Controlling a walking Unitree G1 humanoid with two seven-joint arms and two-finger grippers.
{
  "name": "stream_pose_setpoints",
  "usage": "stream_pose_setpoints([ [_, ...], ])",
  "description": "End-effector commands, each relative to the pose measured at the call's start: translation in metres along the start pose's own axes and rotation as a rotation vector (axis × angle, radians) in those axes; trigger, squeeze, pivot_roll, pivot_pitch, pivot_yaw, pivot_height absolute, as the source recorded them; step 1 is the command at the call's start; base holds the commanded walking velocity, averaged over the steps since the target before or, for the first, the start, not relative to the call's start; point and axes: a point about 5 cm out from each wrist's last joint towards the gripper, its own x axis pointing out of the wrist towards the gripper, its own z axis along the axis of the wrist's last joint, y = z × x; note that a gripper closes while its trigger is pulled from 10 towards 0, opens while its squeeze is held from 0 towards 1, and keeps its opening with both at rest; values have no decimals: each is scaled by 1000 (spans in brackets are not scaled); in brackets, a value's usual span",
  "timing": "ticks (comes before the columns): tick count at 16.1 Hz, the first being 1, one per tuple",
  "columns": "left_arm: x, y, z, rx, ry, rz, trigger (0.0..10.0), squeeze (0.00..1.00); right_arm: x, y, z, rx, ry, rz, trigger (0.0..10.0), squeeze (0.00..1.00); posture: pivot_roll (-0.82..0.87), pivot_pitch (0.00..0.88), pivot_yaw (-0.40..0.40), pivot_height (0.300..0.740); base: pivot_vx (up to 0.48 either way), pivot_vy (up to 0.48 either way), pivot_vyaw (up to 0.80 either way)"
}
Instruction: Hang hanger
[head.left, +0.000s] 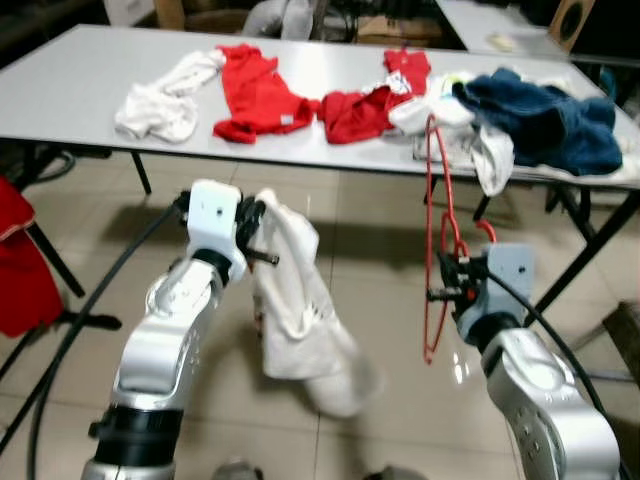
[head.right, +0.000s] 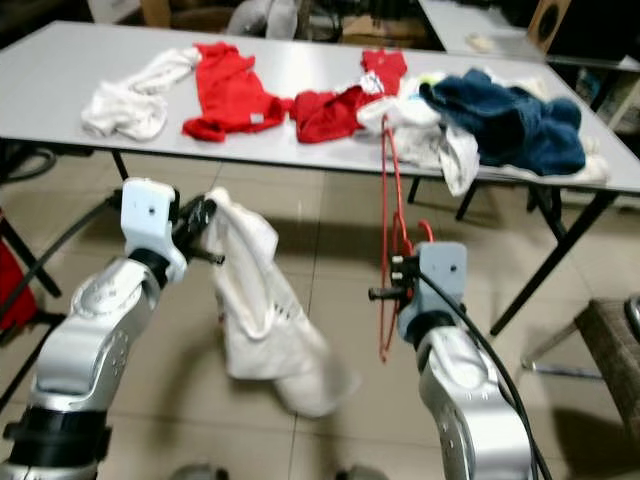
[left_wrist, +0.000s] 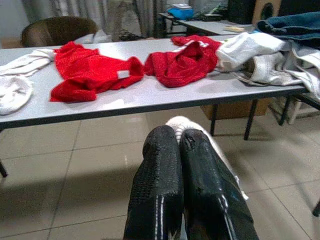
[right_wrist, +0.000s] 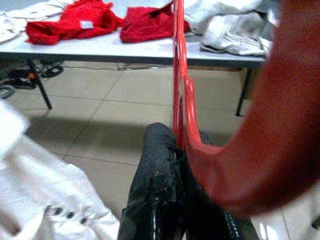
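A red wire hanger (head.left: 436, 240) stands upright in front of the table, with my right gripper (head.left: 447, 281) shut on it near the hook; in the right wrist view the hanger (right_wrist: 178, 80) rises from the closed black fingers (right_wrist: 160, 170). My left gripper (head.left: 262, 240) is shut on a white garment (head.left: 300, 310) that droops toward the floor. In the left wrist view the fingers (left_wrist: 160, 185) pinch the white cloth (left_wrist: 181, 123). The hanger and the garment are apart, roughly a forearm's width between them.
A long grey table (head.left: 90, 100) spans the back, strewn with white (head.left: 165, 100), red (head.left: 258, 95) and blue clothes (head.left: 545, 120). Its legs (head.left: 585, 250) stand left and right of the hanger. A red item (head.left: 20, 260) sits at far left. Tiled floor lies below.
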Motion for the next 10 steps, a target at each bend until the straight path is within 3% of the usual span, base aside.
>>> stream_pose_setpoints([
  [1, 1, 1, 5, 1, -20, 3, 10000, 0, 0, 2, 4, -6, -17, 14, 10000, 0, -7, 58, -16, 740, 262, 0, 0],
  [4, 2, 1, 6, -4, -23, -3, 10000, 0, 1, 2, 5, -20, -18, 25, 10000, 0, -6, 51, -18, 740, 264, 0, 0],
  [8, 5, -2, 9, -10, -33, -19, 10000, 0, 2, 1, 5, -32, -19, 34, 10000, 0, -5, 40, -18, 740, 299, 0, -800],
  [10, 6, -1, 10, -12, -38, -21, 10000, 0, 3, 1, 7, -40, -27, 39, 10000, 0, -2, 29, -21, 740, 339, 0, 0],
])
